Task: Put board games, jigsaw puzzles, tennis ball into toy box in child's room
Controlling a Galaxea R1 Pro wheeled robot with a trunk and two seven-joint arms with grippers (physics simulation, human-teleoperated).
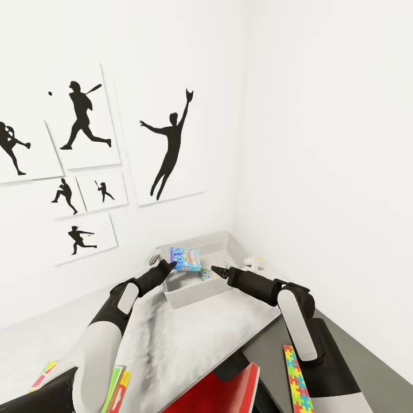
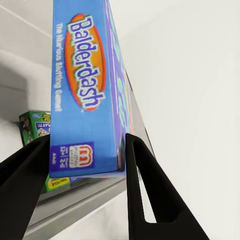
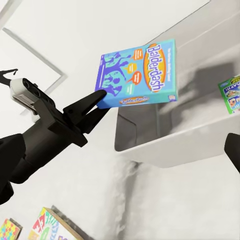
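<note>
Blue "Balderdash" board game (image 1: 185,258): flat box, held up on edge above toy box (image 1: 221,244), at its 9 o'clock end; not resting on the floor of the bin. Toy box: shallow lt-grey bin on table (image 1: 172,338), far corner, approx 12 o'clock in head view. Green board game (image 3: 231,93) lying inside bin. Jigsaw puzzle (image 1: 297,381): thin multicolour board, approx 5 o'clock, on lower dk-grey desk section.

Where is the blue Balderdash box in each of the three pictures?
Head view: blue Balderdash box middle, over the toy box.
Left wrist view: Balderdash box up close, pinched in the left tool.
Right wrist view: Balderdash box upper middle.
Shared landmark: the grey toy box.
</note>
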